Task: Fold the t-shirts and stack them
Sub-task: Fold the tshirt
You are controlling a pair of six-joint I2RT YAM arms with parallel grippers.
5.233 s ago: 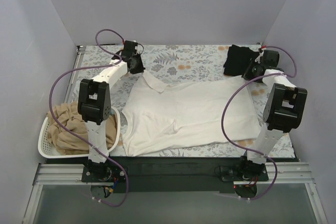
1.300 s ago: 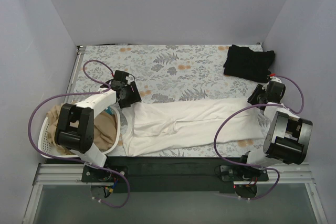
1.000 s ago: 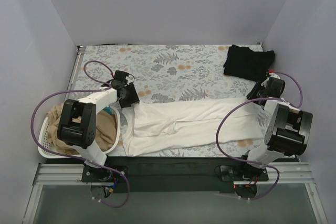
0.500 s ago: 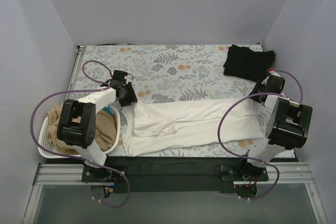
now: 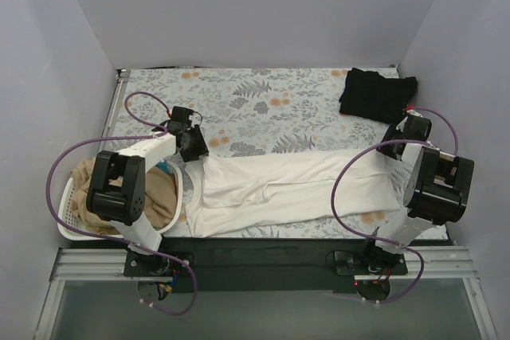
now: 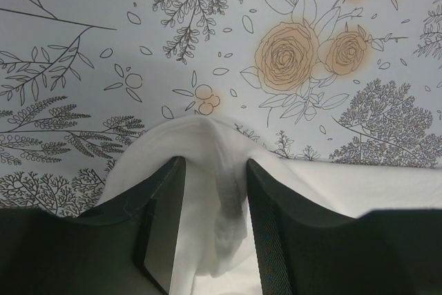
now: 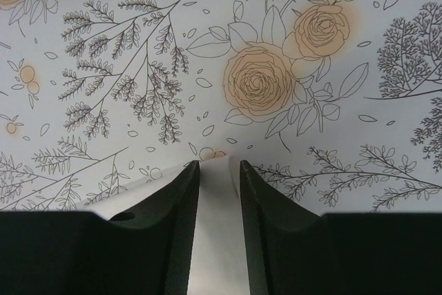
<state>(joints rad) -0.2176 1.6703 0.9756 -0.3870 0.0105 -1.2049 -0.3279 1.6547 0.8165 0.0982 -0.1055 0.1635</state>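
Where the top camera looks down, white t-shirt [image 5: 287, 189]: folded into a long band across the near part of the floral tablecloth [image 5: 263, 105], running from left to right.
Top, black t-shirt [image 5: 374, 95]: a folded bundle at the far right corner, well apart from the white one.
Top, tan t-shirt [image 5: 159, 197]: heaped in the white laundry basket [image 5: 67, 220] at the near left, partly under the left arm.
Top, left gripper [image 5: 194, 149]: low over the far left corner of the white t-shirt; jaw gap not readable from here.
Top, right gripper [image 5: 396, 142]: low at the far right end of the white t-shirt, between it and the black one.
Left wrist, left gripper [image 6: 214, 164]: jaws a moderate way apart, with a raised fold of the white t-shirt [image 6: 345, 184] bulging between the fingers [image 6: 162, 226], loose rather than pinched.
Left wrist, tablecloth [image 6: 207, 32]: bare print just beyond the fold.
Right wrist, right gripper [image 7: 217, 167]: jaws narrowly apart, with the edge of the white t-shirt [image 7: 215, 240] lying flat in the gap and ending at the tips.
Right wrist, tablecloth [image 7: 138, 67]: roses and leaves fill the far side.
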